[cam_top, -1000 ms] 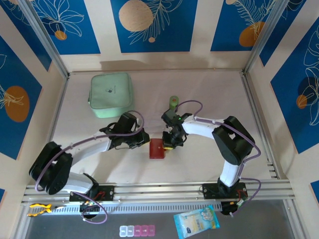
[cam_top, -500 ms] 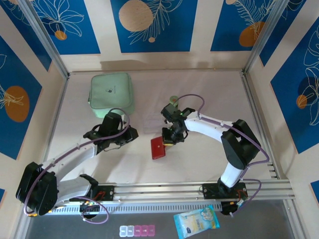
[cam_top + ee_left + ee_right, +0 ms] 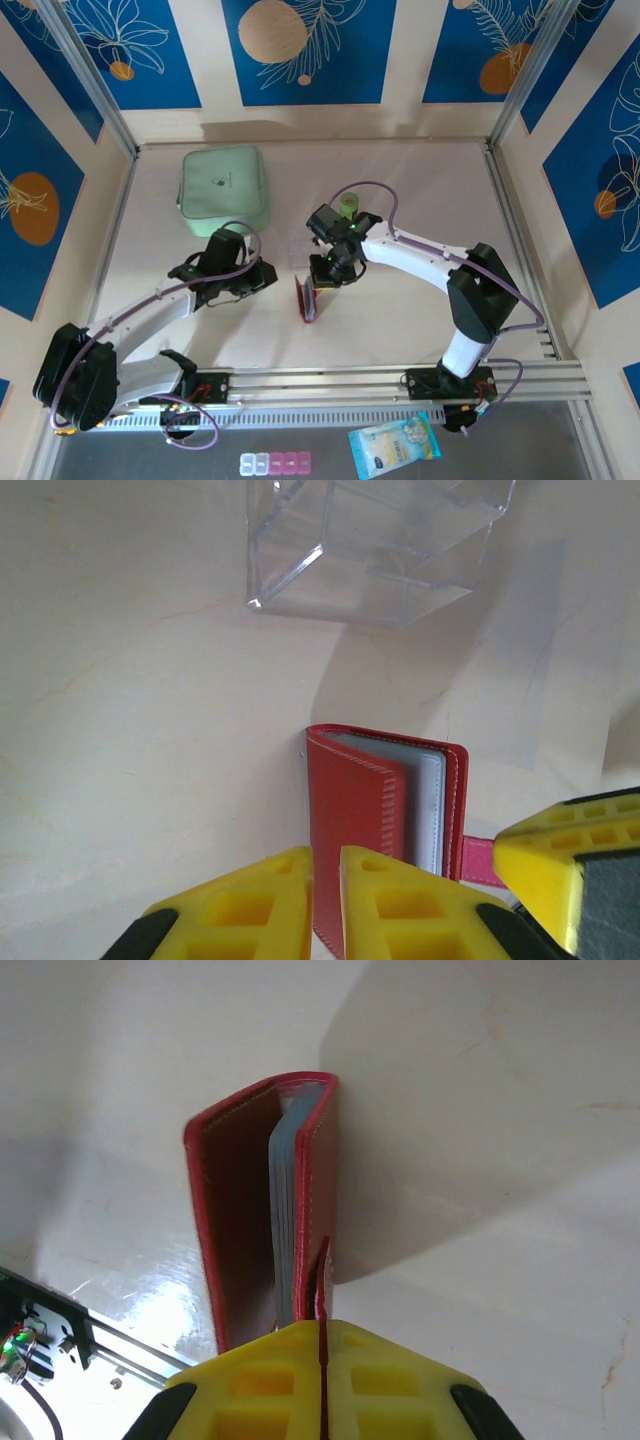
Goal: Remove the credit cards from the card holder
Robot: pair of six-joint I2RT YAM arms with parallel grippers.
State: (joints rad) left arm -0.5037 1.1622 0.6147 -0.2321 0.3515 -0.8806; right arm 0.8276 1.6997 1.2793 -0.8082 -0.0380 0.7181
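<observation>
The right gripper (image 3: pixel 322 1335) is clamped tight on the snap tab (image 3: pixel 322 1282) of the red card holder (image 3: pixel 250 1190), with only that thin strap between its yellow fingers. In the top view the right gripper (image 3: pixel 324 274) sits at the far end of the card holder (image 3: pixel 308 300), which stands on edge near the middle of the table (image 3: pixel 420 330). Its 2 covers are parted a little, and I cannot tell whether its lower edge rests on the surface. The greyish sleeves (image 3: pixel 284 1200) show between the covers. No credit card can be made out in them, so I judge none is out yet.

The left gripper (image 3: pixel 260 280) waits just to the left, apart from the holder. From its own camera the left gripper (image 3: pixel 325 865) has only a thin slit between its fingers and holds nothing.

The main risk is the hold itself. A pinch on 1 narrow tab gives little control, so a nudge from the left arm could swing the holder or pull the strap out, and it would fall shut. The covers gape only slightly, so the fingers may catch a sleeve or cover instead of a card. A clear plastic box (image 3: pixel 370 540) lies close beyond the holder and could be knocked.
</observation>
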